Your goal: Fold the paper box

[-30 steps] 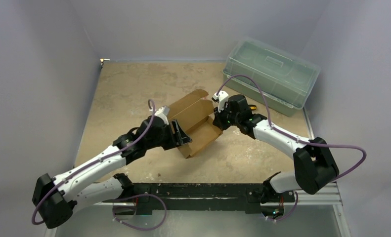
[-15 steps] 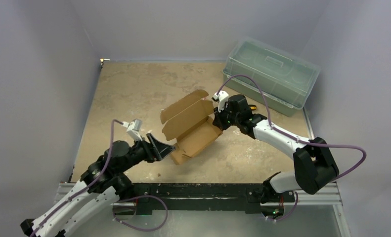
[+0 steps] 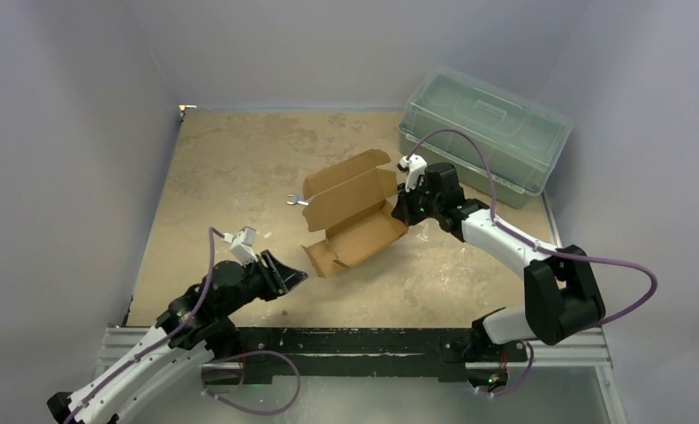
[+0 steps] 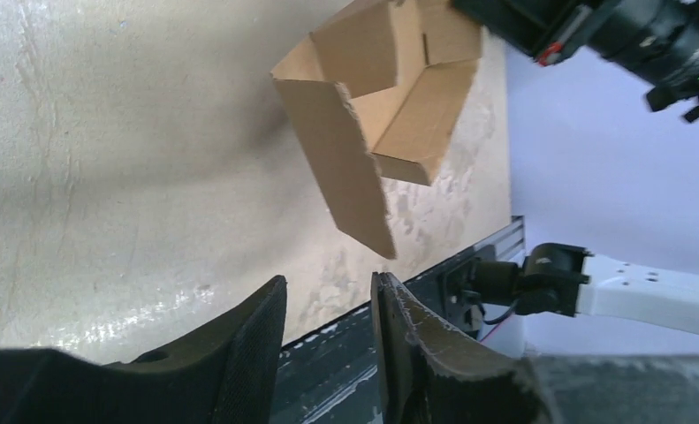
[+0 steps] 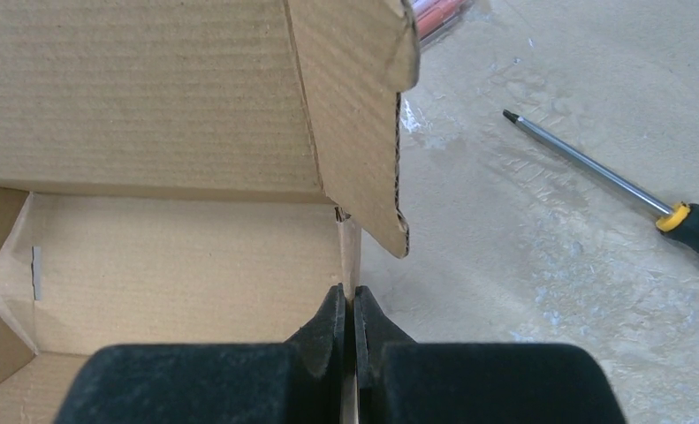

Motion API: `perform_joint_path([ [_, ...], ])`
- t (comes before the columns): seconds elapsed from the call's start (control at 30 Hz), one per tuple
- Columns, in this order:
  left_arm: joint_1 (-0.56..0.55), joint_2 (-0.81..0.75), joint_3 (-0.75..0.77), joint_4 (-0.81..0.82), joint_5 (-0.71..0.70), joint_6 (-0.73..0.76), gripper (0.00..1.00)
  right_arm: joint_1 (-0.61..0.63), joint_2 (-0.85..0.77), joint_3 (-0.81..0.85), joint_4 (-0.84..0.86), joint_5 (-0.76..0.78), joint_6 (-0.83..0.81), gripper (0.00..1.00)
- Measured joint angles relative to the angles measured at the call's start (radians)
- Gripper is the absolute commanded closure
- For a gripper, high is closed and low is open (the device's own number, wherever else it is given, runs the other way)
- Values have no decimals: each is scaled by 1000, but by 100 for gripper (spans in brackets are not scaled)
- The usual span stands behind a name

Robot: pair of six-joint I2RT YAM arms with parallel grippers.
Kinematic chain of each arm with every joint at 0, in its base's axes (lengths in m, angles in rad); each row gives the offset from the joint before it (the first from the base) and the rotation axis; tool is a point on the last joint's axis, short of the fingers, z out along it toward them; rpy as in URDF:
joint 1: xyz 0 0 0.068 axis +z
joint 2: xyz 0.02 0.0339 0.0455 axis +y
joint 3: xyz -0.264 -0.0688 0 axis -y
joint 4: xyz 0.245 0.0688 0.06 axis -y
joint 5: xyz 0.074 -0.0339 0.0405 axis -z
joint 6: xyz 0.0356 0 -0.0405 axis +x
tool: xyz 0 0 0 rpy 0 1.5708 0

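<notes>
Shows a half-folded brown corrugated paper box (image 3: 354, 237), flaps upright, mid speckled tabletop (image 3: 231, 168). Shows right hand (image 5: 353, 322) clamped tight on its thin side wall; left hand (image 4: 328, 291) part-spread, empty, near its front corner.

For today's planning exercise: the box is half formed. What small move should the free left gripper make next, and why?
Probably bring the left gripper forward to the near end of the paper box, where a flap stands unfolded. The right gripper is shut on its far wall, steadying it; the left hovers apart, jaws parted, holding nothing.
</notes>
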Motion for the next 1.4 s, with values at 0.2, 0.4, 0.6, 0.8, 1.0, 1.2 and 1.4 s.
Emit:
perform_joint_path([
  [0.2, 0, 151, -27, 106, 19, 1, 68, -14, 0, 0, -1, -38, 17, 100],
  [0.4, 0, 246, -186, 424, 74, 0, 58, -43, 0, 0, -9, -105, 35, 100],
  [0.6, 0, 246, -227, 632, 128, 6, 53, -52, 0, 0, -13, -150, 50, 100],
  [0.8, 0, 222, -226, 732, 147, 13, 51, -52, 0, 0, -17, -169, 50, 100],
  [1.0, 0, 241, -226, 825, 154, 19, 49, -52, 0, 0, -17, -171, 51, 100],
  [1.2, 0, 308, -226, 914, 163, 18, 47, -48, 0, 0, -17, -169, 50, 100],
  [1.4, 0, 392, -224, 938, 160, 6, 38, -17, 0, 0, -15, -135, 43, 100],
])
